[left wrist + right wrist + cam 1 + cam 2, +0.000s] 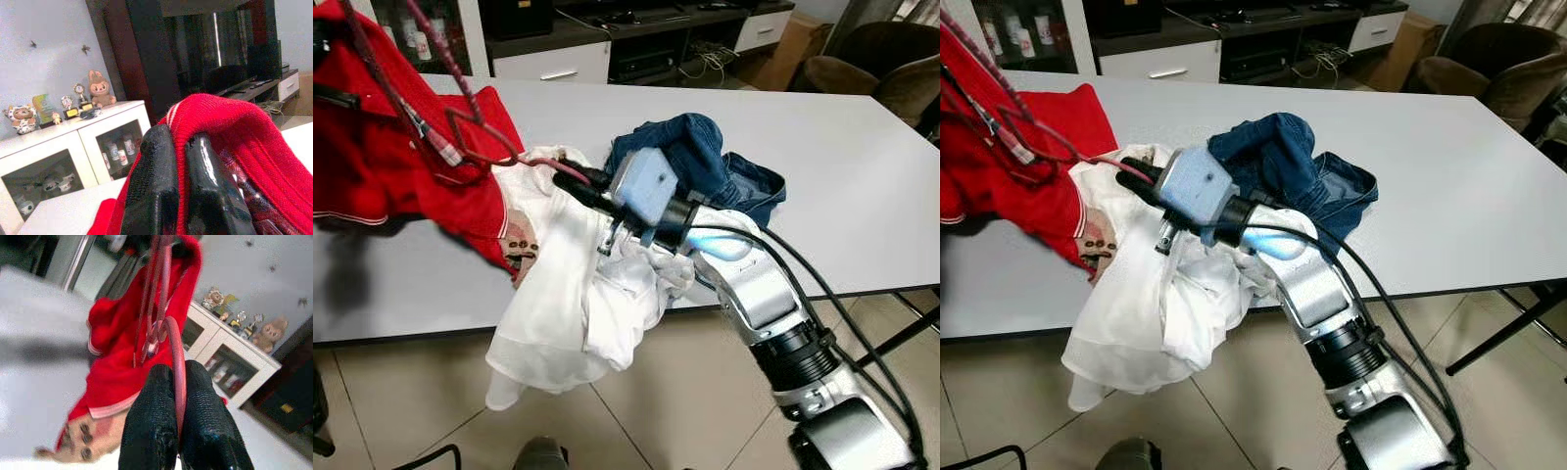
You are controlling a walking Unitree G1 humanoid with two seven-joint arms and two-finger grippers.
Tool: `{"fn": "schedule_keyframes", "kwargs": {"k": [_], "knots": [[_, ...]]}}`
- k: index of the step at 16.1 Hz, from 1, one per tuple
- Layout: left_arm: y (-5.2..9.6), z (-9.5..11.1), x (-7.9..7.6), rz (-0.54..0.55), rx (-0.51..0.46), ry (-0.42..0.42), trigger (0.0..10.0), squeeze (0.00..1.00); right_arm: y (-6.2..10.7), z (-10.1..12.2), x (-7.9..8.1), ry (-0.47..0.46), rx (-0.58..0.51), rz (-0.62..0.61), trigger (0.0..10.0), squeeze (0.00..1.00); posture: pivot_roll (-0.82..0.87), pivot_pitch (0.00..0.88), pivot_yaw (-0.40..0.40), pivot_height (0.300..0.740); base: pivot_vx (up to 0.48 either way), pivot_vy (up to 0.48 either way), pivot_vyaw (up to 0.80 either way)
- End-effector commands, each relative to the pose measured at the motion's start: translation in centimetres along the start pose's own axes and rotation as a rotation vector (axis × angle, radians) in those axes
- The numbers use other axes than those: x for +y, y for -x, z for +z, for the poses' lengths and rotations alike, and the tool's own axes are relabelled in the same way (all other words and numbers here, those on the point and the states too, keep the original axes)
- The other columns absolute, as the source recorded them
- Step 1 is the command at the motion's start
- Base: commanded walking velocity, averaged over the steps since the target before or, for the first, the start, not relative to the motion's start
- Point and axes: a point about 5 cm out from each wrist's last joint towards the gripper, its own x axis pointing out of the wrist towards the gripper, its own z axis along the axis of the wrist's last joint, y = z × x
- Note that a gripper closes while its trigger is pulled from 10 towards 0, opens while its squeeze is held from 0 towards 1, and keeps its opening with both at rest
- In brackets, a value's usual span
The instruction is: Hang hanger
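Pinching the hanger [172, 340] tight in my right gripper [570, 182] mid-frame, my left gripper [188, 188] lifts the shirt [372, 157] so they fit together.

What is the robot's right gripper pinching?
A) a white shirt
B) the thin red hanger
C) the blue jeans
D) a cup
B: the right gripper has its two black fingers shut on the thin red hanger, whose wire runs up toward the red garment.
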Motion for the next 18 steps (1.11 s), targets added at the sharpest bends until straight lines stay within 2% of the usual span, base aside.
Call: {"fn": "schedule_keyframes", "kwargs": {"k": [1,5,9,10,11,12,15,16,18], "knots": [[0.0,1.8,0.8,0.016,-0.057,-0.017,0.0,0.0,0.2,-0.3,-0.3,0.114,0.046,0.01,10.0,0.0,0.18,0.0,-0.078,0.74,0.0,0.0,0.0],[-0.2,3.3,1.3,0.015,-0.09,0.006,0.0,0.0,0.5,-1.5,-0.6,0.411,0.162,0.026,10.0,0.0,0.17,0.0,-0.074,0.74,0.0,0.0,0.0],[-0.3,3.9,0.9,-0.022,-0.098,-0.008,0.0,0.0,0.4,-2.3,-2.0,0.559,0.247,-0.067,10.0,0.0,0.18,0.0,-0.072,0.74,0.0,0.0,0.0],[-0.1,3.7,0.8,-0.045,-0.079,-0.041,0.0,0.0,0.4,-1.9,-3.2,0.49,0.232,-0.158,10.0,0.0,0.18,0.0,-0.071,0.74,0.0,0.0,0.0],[-0.1,3.5,0.7,-0.051,-0.067,-0.053,0.0,0.0,0.2,-1.6,-3.5,0.428,0.205,-0.183,10.0,0.0,0.18,0.0,-0.07,0.74,0.0,0.0,0.0],[0.0,2.9,0.5,-0.058,-0.045,-0.058,0.0,0.0,-0.1,-0.8,-3.6,0.31,0.134,-0.204,10.0,0.0,0.18,0.0,-0.071,0.74,0.0,0.0,0.0],[0.0,1.5,-0.4,-0.068,-0.012,-0.039,0.2,0.0,-0.8,1.4,-3.0,0.113,-0.027,-0.191,10.0,0.0,0.18,0.0,-0.076,0.74,0.0,0.0,0.0],[-0.1,1.4,-0.6,-0.07,-0.011,-0.031,0.3,0.0,-0.9,1.7,-3.1,0.069,-0.048,-0.203,10.0,0.0,0.18,0.0,-0.076,0.74,0.0,0.0,0.0],[-0.2,1.4,-0.9,-0.074,-0.018,-0.02,0.6,0.0,-0.8,1.9,-3.8,0.047,-0.057,-0.235,10.0,0.0,0.18,0.0,-0.078,0.74,0.0,0.0,0.0]]}}
